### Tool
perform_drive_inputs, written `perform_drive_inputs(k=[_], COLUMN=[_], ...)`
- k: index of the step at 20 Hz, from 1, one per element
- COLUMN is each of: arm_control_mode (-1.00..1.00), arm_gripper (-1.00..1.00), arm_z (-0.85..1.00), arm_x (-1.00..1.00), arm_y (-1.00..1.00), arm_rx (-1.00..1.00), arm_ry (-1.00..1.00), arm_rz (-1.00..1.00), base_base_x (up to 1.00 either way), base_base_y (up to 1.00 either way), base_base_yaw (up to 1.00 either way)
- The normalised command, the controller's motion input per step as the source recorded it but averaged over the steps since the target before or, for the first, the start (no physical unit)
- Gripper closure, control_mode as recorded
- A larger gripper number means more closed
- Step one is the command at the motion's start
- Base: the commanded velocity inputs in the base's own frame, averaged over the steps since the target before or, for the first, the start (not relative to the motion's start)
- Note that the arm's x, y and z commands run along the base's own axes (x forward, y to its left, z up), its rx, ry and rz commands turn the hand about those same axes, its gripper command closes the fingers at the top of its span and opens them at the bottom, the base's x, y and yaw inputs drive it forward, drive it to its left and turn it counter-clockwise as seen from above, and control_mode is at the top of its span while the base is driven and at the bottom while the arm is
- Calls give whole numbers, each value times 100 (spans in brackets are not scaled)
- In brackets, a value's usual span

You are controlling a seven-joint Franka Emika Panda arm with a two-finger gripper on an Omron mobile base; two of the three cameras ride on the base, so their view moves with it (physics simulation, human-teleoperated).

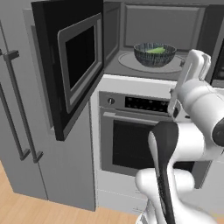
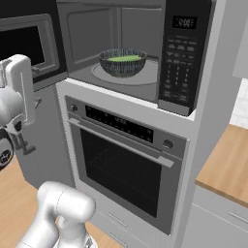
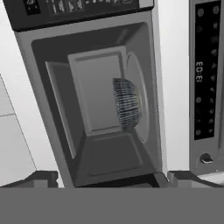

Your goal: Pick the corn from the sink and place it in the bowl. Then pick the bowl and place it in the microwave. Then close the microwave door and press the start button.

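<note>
Inside microwave (image 2: 145,53), bowl (image 2: 122,62) sat on white turntable (image 2: 145,75), corn (image 2: 125,58) lying flat in it, greenish. Microwave door (image 1: 70,65) stood swung wide to left, hinge edge at cavity's left, steel frame facing out. End effector (image 3: 109,177) released, jaws wide apart, nothing held, backed off in front of cavity, facing bowl. Door lay left of end effector; judged next move: sweep door rightward shut. Button panel (image 2: 180,58) right of cavity. Oven (image 2: 121,160) below, wood floor (image 1: 26,205).
</note>
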Motion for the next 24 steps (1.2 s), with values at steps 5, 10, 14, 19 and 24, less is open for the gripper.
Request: perform_drive_inputs(k=[5,10,14,19,24], arm_control_mode=[-100,-100,-100,-100,-100], arm_gripper=[-100,-100,-100,-100,-100], arm_z=[11,1,-21,-38,-45], arm_x=[-99,-74,-12,0,-5], arm_y=[46,53,59,73,86], arm_rx=[6,6,8,1,-20], arm_ry=[4,1,0,2,-7], arm_rz=[-13,-5,0,0,0], base_base_x=[0,0,0,0,0], base_base_y=[0,0,0,0,0], base_base_yaw=[0,0,0,0,0])
